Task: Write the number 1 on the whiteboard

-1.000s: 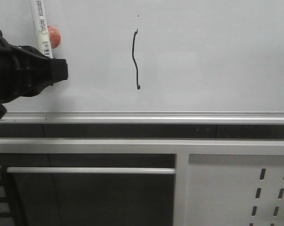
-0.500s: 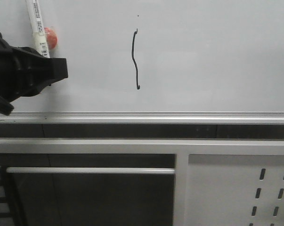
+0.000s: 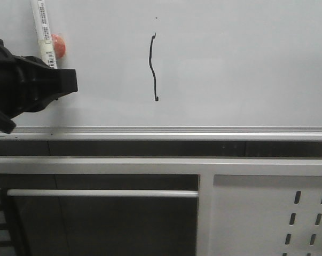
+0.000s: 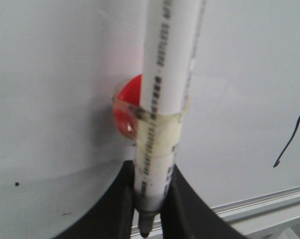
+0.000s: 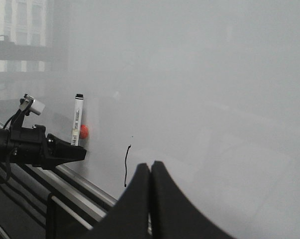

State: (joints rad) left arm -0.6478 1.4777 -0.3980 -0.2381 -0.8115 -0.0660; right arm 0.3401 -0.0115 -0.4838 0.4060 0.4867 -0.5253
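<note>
Black and bulky, the left gripper hung at the left edge of the front view, its two dark fingers clenched on the lower barrel of a white cylindrical marker with printed black lettering. The marker stood nearly upright, leaning slightly, its top running out of the front view. A band of clear tape wrapped the barrel just above the fingers, and a small round red magnet sat on the board directly behind it, partly hidden by the barrel.

The large, smooth, pale grey-white glossy whiteboard filled the upper half of the front view, with a silver aluminium rail along its lower edge. On it, well to the right of the left gripper and untouched by anything, stood the thin black, slightly wavy vertical stroke of the number 1, with a tiny dark speck above it.

Below the rail lay a dark gap, then a pale metal frame with a horizontal silver bar and, at lower right, a white perforated metal panel.

The right gripper stayed back from the board, its black fingertips pressed together on nothing, the stroke visible just beyond them.
</note>
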